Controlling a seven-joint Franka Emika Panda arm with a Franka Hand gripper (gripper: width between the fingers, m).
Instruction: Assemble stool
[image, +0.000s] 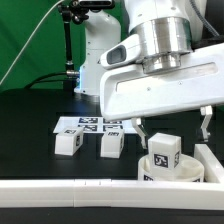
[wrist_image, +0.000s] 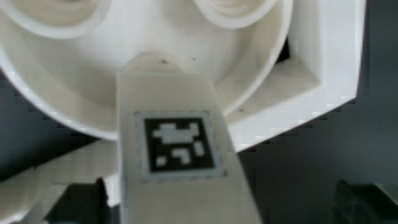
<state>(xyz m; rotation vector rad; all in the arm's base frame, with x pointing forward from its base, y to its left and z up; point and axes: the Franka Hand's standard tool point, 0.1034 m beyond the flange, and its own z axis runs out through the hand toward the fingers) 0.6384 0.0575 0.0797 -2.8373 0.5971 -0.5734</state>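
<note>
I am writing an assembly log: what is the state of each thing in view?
fingers: open, holding nothing.
standing leg: upright on the seat disc.
seat disc: lying flat, one leg on it.
loose legs: on the table, unattached.

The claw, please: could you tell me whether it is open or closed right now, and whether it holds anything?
Claw: open, its fingers spread wide either side of the upright stool leg, gripping nothing.
</note>
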